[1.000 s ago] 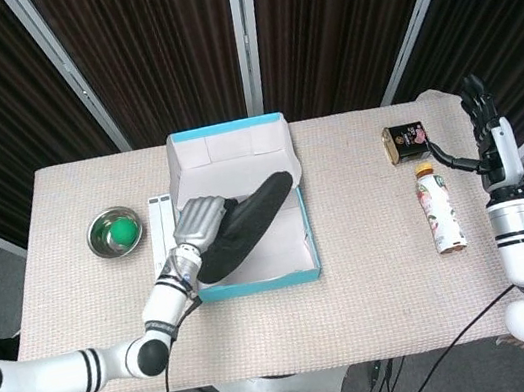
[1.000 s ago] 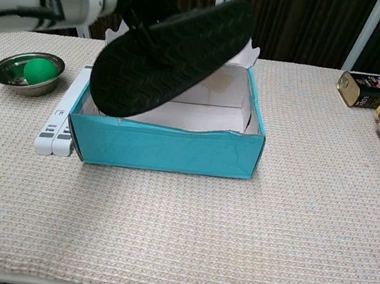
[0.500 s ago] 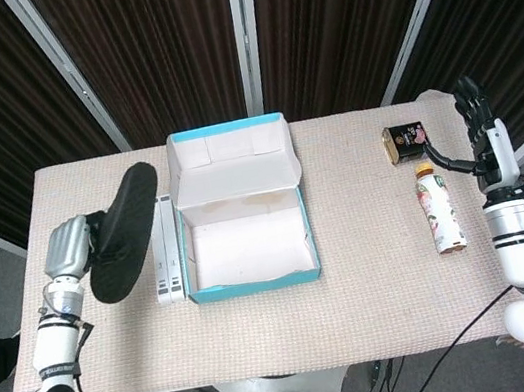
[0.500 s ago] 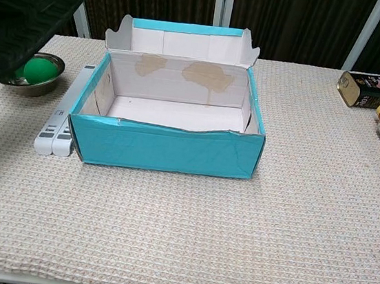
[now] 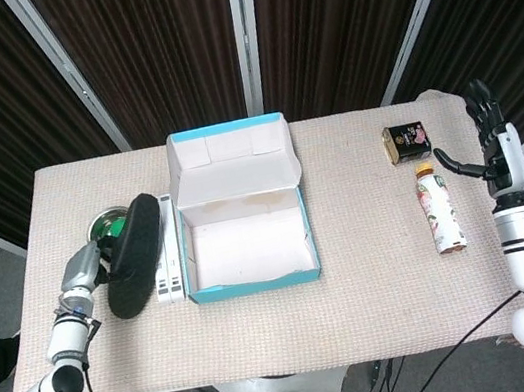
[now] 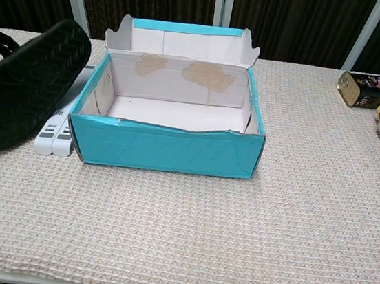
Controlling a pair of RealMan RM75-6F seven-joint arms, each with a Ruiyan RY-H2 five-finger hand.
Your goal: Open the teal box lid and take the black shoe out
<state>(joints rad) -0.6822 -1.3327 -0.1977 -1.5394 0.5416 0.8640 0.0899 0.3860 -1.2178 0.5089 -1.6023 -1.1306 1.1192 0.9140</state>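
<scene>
Lowered since half a second ago, the black shoe [image 5: 135,256] now sits just left of the teal box [image 5: 253,279], tilted with its sole facing the chest camera, over the white bars [image 5: 165,264] and in front of the metal bowl [image 5: 98,228]; whether its heel touches the desk [image 5: 360,290] cannot be told. That desk, covered in a beige woven cloth, carries everything in view. At its centre the box stands with its lid [image 5: 231,166] folded back upright against the rear wall, its white interior bare apart from brown stains on the inner back panel. On the shoe's far side, the left hand [image 5: 86,267] grips it, fingers wrapped around its upper edge, and is seen in the head view, its dark fingers also at the left edge of the chest view. At the desk's right edge the right hand [image 5: 492,143] is raised, fingers spread and holding nothing. A drink bottle [image 5: 438,211] lies on its side near that hand, with a small dark tin [image 5: 405,142] just behind it. A green ball [image 5: 117,224] peeks from the bowl beside the shoe's toe.
</scene>
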